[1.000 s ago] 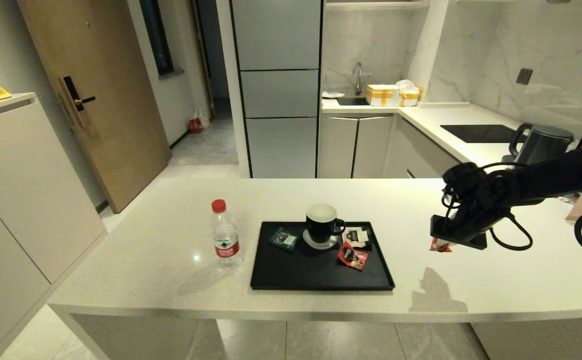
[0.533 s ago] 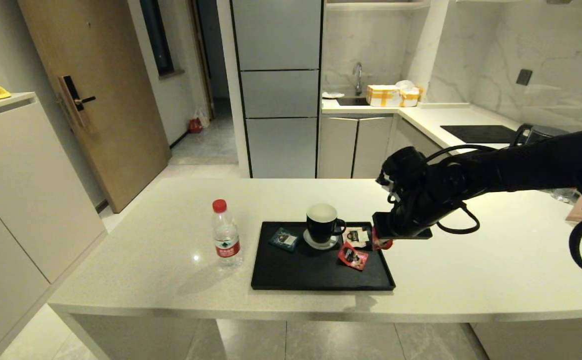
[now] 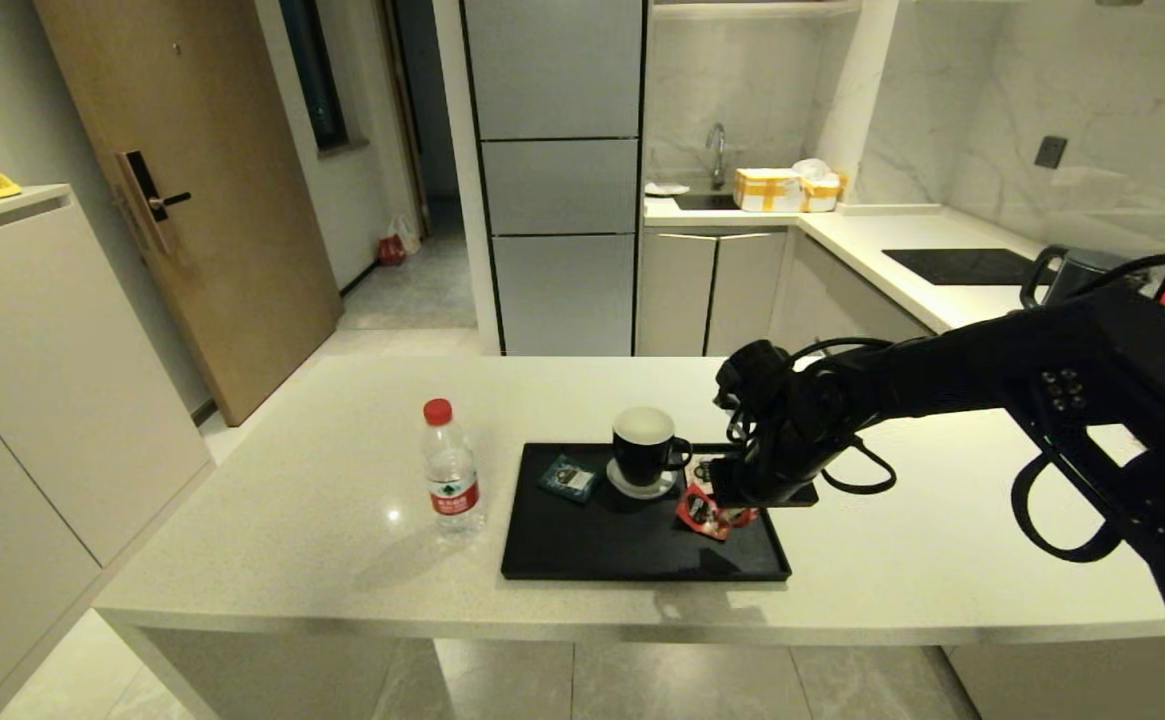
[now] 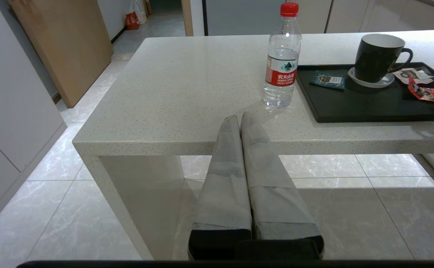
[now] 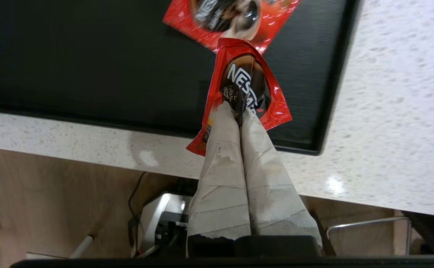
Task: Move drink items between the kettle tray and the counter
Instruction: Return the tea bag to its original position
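My right gripper point(image 5: 239, 109) is shut on a red drink-mix sachet point(image 5: 272, 108), which hangs just above the right part of the black kettle tray point(image 5: 71, 56). In the head view that gripper point(image 3: 742, 497) is low over the tray point(image 3: 592, 545), next to a second red sachet point(image 3: 700, 514) lying flat there. The water bottle point(image 3: 452, 480) with red cap stands upright on the cream counter point(image 3: 322, 500), just left of the tray. My left gripper point(image 4: 240, 119) is shut and empty, parked back from the counter's front edge, short of the bottle point(image 4: 282, 56).
A black mug point(image 3: 644, 450) on a white coaster stands at the tray's back middle, a teal tea packet point(image 3: 568, 477) to its left. A white packet point(image 3: 712, 468) is partly hidden by my arm. A kettle point(image 3: 1072, 272) and hob panel point(image 3: 962, 265) lie far right.
My right arm has swung left with the red sachet, from above the bare counter right of the tray to low over the tray's right part. The bottle and left arm have not moved.
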Robot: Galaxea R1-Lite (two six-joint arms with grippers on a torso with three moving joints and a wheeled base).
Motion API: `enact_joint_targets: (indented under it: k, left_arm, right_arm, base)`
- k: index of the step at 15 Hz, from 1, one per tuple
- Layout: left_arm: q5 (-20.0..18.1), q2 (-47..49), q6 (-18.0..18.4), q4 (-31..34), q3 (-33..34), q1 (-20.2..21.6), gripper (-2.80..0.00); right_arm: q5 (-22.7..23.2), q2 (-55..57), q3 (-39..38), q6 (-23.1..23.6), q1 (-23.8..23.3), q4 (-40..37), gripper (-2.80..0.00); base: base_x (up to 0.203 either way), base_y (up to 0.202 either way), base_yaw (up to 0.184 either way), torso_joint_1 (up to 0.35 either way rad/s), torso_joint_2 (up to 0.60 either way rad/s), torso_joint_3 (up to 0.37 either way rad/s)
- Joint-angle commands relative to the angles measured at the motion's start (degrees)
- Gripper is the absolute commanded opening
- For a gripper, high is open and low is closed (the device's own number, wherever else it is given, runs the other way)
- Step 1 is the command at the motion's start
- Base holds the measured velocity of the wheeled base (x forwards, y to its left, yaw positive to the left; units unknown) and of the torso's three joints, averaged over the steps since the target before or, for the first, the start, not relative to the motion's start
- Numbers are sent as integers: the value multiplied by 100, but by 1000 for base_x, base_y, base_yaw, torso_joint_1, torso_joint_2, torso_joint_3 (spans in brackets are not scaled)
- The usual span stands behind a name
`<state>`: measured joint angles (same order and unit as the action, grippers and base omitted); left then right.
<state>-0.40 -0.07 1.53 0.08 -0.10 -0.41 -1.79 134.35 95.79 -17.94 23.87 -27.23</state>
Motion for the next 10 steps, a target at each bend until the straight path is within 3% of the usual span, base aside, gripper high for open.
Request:
enact_joint_targets:
  k: [1, 2, 3, 10]
  left_arm:
    - [-4, 7, 5, 1, 1, -2, -280]
    - [-4, 7, -4, 1, 1, -2, -280]
    - [5, 7, -4, 1, 1, -2, -280]
    - [-4, 7, 5, 1, 1, -2, -280]
  right_arm:
    - [-24, 135, 27, -17, -5, -19, -280]
    - [-17, 136, -16, -49, -5, 61, -280]
    - [-70, 176, -47, -52, -5, 234, 0]
    - [-32, -146, -153, -191, -5, 355, 0]
  base:
    - [0, 0, 0, 0, 0, 0]
    - [0, 0, 0, 0, 0, 0]
    - [0, 0, 0, 0, 0, 0]
    - [0, 0, 0, 0, 0, 0]
